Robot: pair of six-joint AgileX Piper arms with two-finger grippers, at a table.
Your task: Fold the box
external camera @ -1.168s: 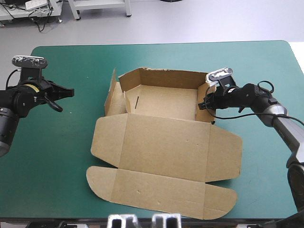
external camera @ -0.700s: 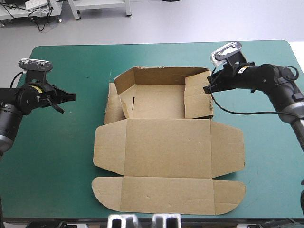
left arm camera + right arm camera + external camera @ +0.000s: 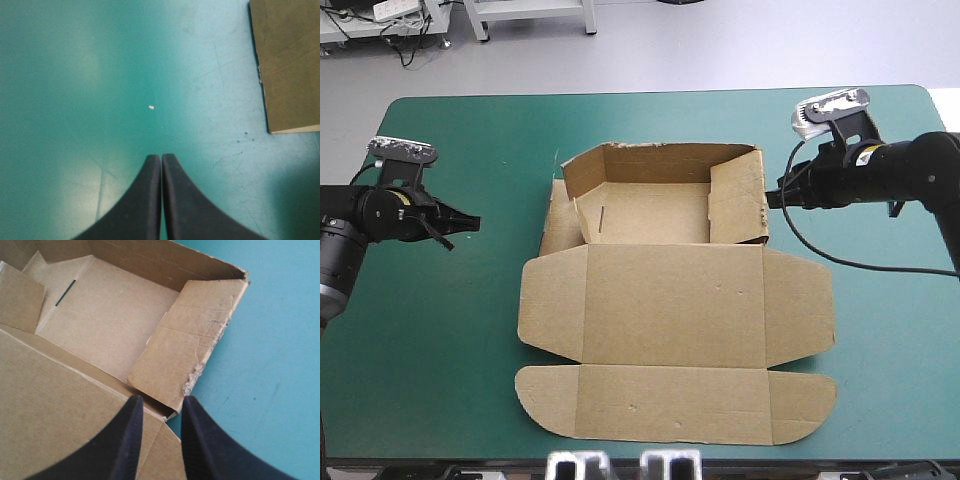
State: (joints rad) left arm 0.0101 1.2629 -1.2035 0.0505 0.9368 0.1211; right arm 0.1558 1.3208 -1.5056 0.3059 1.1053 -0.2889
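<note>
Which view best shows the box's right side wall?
Right wrist view: the right side wall lies close ahead, leaning inward, outer edge ragged. The high view shows it whole but small; the left wrist view shows only a different edge of the box.

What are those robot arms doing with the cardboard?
Two robot arms are folding a brown box. Its far walls are partly raised; the lid lies flat on the teal-green table. The right claw is open just beside the right wall. The left claw is shut, off to the side, touching nothing.
</note>
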